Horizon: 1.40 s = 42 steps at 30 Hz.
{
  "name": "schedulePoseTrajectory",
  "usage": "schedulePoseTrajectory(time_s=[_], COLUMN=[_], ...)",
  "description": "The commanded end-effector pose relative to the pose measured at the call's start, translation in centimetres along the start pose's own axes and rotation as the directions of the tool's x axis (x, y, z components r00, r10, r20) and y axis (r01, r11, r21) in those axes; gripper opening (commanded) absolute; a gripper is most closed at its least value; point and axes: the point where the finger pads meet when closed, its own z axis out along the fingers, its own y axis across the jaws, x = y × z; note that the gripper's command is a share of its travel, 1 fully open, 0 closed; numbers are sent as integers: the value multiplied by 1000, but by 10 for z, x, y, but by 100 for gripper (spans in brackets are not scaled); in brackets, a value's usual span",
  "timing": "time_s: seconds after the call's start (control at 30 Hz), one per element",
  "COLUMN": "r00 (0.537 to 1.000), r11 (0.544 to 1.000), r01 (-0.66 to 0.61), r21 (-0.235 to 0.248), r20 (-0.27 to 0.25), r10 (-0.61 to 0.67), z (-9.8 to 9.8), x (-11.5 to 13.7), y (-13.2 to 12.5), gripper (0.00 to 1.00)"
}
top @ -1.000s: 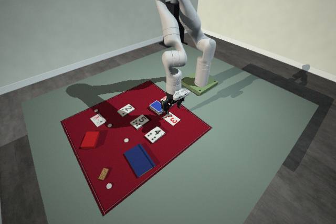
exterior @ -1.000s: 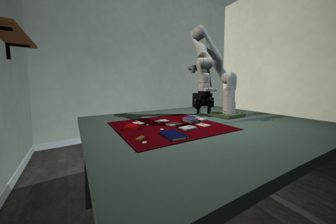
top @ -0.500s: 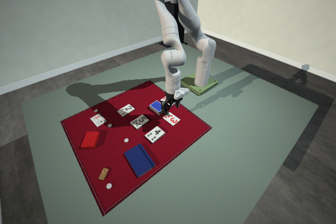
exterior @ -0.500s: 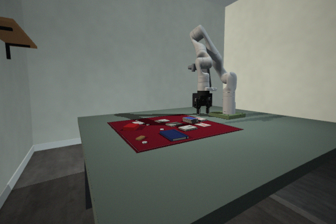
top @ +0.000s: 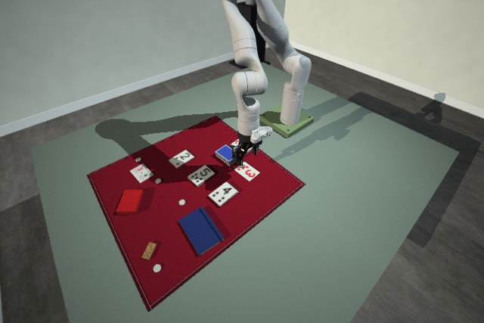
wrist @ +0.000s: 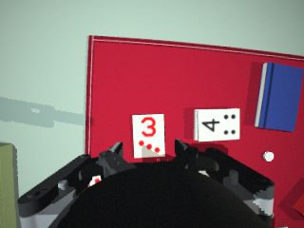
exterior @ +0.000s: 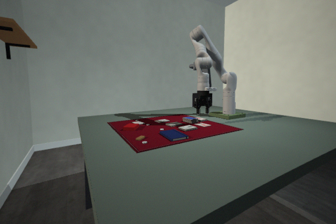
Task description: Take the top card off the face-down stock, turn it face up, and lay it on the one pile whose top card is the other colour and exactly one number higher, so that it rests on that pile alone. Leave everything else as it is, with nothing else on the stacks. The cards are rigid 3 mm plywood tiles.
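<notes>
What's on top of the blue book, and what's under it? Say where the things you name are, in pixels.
Nothing rests on the blue hardcover book point(top: 199, 230) point(exterior: 172, 134) point(wrist: 281, 97); whatever its underside covers on the red mat point(top: 249, 202) point(exterior: 217, 129) point(wrist: 142, 76) can't be seen.

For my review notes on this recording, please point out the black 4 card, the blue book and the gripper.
Black 4 card point(top: 223, 194) point(wrist: 218, 124): top and wrist views, middle of its face.
Blue book point(top: 198, 231) point(exterior: 172, 134): top and exterior views, cover.
Gripper point(exterior: 202, 112): exterior view, midway between fingertips.
</notes>
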Motion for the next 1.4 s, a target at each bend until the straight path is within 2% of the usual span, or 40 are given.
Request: schedulePoseTrajectory(time_s=[0.0,0.4,0.9,1.37], r00=[1000,1000,1000,1000], r11=[1000,1000,1000,1000], r01=[0,1,1,1], r21=[-2,-1,-1,-1], r20=[0,0,0,0], r10=[0,-1,-1,-1], z=[0,7,36,52], x=[0,0,-1,-1], y=[0,1,1,1], gripper=[85,85,85,85])
